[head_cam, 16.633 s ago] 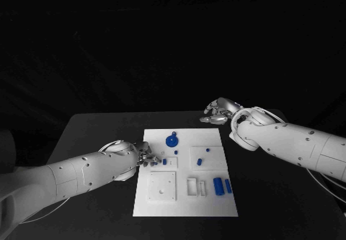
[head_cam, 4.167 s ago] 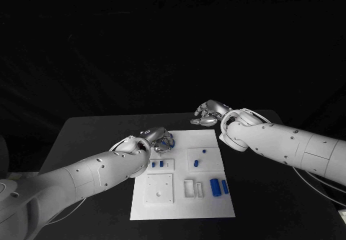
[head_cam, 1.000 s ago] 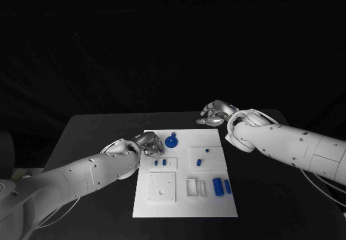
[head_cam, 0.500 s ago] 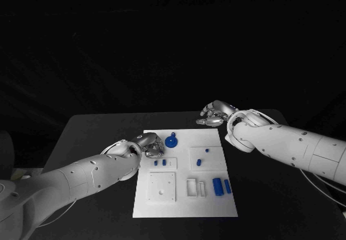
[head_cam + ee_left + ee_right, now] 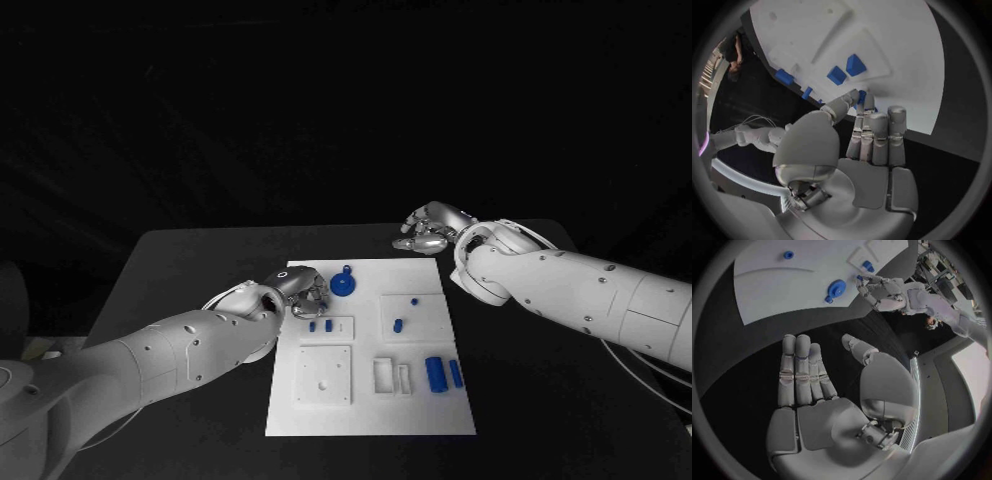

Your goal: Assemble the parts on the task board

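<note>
The white task board (image 5: 368,410) lies mid-table. A round blue part (image 5: 343,284) sits near its far edge, also visible as a blue disc (image 5: 836,289). My left hand (image 5: 300,292) hovers at the board's left edge beside that part, just beyond two small blue parts (image 5: 320,326). In the left wrist view my left hand (image 5: 870,145) has straight fingers with the thumb bent toward their tips. A speck of blue shows there; I cannot tell if it is pinched. My right hand (image 5: 430,228) hangs past the board's far right corner, and its fingers (image 5: 804,370) are straight, holding nothing.
Two blue pegs (image 5: 405,312) stand in a raised square at the board's right side. Two longer blue parts (image 5: 444,372) lie by white slotted blocks (image 5: 389,375) near the front right. A white square plate (image 5: 325,375) with holes sits front left.
My left hand has come off the round blue part since 4.2 s ago and has edged slightly toward the two small parts in the last second. The right hand has stayed put.
</note>
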Robot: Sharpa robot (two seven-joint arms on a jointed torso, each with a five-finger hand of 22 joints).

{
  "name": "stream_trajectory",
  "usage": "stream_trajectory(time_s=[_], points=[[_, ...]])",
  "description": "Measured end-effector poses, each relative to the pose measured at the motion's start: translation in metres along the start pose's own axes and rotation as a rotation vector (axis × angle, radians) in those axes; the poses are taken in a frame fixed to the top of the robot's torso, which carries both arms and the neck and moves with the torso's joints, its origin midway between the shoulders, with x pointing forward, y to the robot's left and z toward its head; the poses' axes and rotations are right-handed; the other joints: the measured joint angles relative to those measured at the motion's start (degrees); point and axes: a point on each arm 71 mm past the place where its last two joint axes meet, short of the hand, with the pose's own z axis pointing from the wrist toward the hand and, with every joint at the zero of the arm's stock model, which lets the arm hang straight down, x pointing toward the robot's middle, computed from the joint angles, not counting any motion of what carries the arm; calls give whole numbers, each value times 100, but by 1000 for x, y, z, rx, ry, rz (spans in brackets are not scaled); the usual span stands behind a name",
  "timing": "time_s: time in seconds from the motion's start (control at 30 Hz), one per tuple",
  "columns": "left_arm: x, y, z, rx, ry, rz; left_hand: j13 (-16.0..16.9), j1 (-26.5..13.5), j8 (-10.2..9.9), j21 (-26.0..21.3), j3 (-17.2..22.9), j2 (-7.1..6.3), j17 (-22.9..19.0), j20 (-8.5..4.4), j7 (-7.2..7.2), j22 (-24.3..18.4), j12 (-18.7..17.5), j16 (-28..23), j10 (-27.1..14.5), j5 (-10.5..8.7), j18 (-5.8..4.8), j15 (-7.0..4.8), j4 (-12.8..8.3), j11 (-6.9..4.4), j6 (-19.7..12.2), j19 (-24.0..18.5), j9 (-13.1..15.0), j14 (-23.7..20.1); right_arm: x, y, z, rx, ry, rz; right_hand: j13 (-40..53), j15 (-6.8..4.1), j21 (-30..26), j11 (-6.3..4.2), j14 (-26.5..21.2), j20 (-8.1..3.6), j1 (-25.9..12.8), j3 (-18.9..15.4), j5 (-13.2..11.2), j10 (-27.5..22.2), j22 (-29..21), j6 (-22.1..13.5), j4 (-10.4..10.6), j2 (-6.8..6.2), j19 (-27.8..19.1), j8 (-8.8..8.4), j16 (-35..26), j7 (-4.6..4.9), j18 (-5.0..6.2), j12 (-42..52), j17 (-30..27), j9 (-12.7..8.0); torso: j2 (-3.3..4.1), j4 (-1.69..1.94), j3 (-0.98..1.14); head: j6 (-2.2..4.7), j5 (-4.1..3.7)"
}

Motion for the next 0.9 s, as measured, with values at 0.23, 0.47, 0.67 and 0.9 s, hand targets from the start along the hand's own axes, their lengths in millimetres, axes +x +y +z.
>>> stream_trajectory(time_s=[0.23, 0.47, 0.67, 0.9], points=[[1, -2, -1, 19, -10, 43, 0, 12, 18, 0, 6, -14, -8, 1, 4, -1, -1, 0, 8, 1, -1, 0, 6, 6, 1, 1, -14, 0, 0, 0, 0, 1, 0, 0, -1, 0, 0, 0, 0, 0, 0, 0, 0, 0, 0, 1, 0, 0, 0, 0, 0, -2, 0, 0, 6, 0, 0, 1, -2, 3, -8], [1, -2, -2, 23, -18, 52, -2, 43, -37, 0, 36, -161, -35, 9, 85, -1, -3, -55, 8, -46, -1, 1, 37, 10, -84, 9, -47, 1, -1, -1, 0, 2, -1, 0, -7, 0, 0, 0, 0, 1, 0, 0, 0, 0, -1, -14, 0, 0, 1, 0, 0, 11, 0, 0, 7, 0, 0, 1, -3, 12, -8], [9, 2, -5, 12, -4, 49, 2, -88, -301, 0, -29, -346, -57, -5, 242, -1, -46, -92, -3, -100, 0, 34, 160, 64, -599, -5, -171, -31, -1, -1, 0, 2, -1, 0, -7, 0, 0, 0, 0, 8, 0, 0, 0, 0, -1, -14, 0, 0, 8, 0, 0, 11, 1, 0, 11, 0, 1, 1, -4, 23, -8], [10, 3, -6, 1, 1, 47, -3, -80, -353, -25, -29, -460, -64, -5, 251, -2, -70, -120, -15, -99, 7, 34, 161, 94, -760, -6, -215, -31, 0, -1, 0, 2, 0, 0, -13, 0, 0, 0, 0, 8, 0, 0, 0, 0, 4, -23, 0, 0, 8, 0, 0, 1, 1, 0, 17, 0, 1, 1, -4, 20, -4]])
